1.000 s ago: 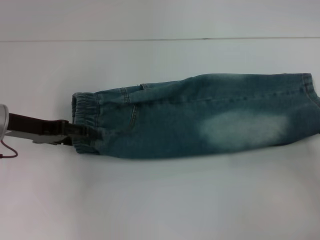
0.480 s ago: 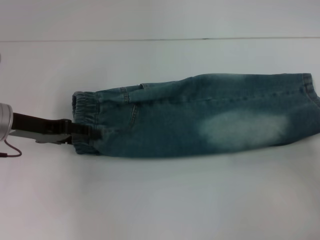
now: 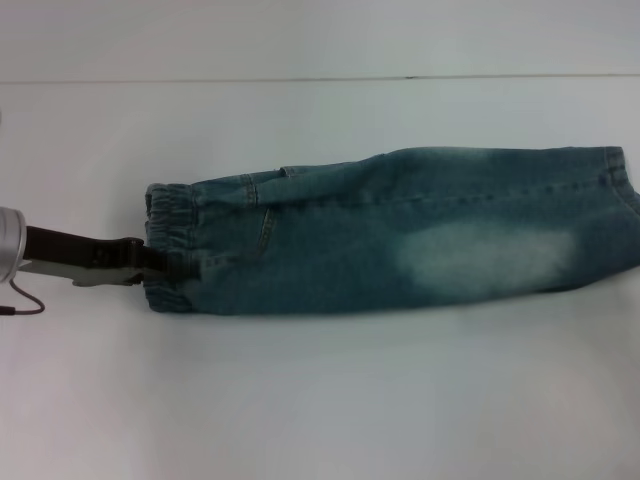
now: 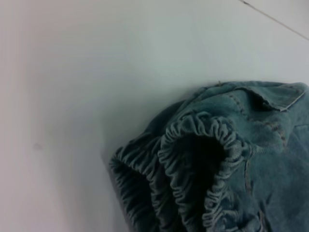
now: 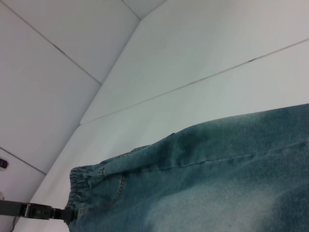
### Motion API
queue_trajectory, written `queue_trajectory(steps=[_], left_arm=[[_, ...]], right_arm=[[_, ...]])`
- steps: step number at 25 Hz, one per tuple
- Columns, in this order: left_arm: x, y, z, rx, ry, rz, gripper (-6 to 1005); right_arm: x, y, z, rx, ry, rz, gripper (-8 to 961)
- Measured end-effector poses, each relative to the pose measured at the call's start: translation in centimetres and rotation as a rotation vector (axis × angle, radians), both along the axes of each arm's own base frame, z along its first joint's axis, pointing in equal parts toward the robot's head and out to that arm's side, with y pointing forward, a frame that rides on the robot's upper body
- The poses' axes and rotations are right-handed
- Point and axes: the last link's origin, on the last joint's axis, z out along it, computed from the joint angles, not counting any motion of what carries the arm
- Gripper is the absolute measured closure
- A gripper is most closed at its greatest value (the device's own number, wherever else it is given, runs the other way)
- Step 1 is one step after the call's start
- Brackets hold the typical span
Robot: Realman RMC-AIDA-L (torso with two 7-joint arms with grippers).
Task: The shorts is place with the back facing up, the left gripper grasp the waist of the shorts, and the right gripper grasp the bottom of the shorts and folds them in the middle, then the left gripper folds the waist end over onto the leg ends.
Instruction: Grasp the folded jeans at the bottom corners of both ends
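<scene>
- One lengthwise fold is already in: the shorts (image 3: 400,235) lie as a long doubled strip across the white table (image 3: 300,400), waistband (image 3: 168,250) at the robot's left, leg hems (image 3: 620,200) at its right
- Left gripper (image 3: 175,262) reaches in low and level, fingers closing on the waistband, probably to carry that end over to the hems
- Right gripper is out of sight; its state cannot be told
</scene>
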Motion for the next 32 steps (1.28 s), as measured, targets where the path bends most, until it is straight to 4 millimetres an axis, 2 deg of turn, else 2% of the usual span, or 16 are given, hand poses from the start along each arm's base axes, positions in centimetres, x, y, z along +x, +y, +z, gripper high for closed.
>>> queue_trajectory(steps=[3,7,18,21,27,32], left_arm=[[0.0,0.1,0.2,0.004,-0.005,0.004,618],[0.1,0.1,0.3,0.004,-0.012,0.004,820],[0.1,0.1,0.4,0.008,-0.022,0.023,916],[0.0,-0.1,0.4,0.008,-0.024,0.034,906],[-0.3,0.0,0.6,0.031,-0.041,0.070,713],[-0.8,0.1,1.6,0.057,-0.036,0.115,521]], right_arm=[[0.0,0.1,0.0,0.002,-0.001,-0.001,7],[0.0,0.1,0.0,0.004,-0.002,-0.001,7],[-0.1,0.3,0.0,0.006,-0.004,0.005,6],[-0.1,0.3,0.0,0.006,-0.004,0.005,6],[-0.1,0.3,-0.1,0.005,-0.005,0.005,6],[-0.2,0.3,-0.1,0.002,-0.006,0.007,7]])
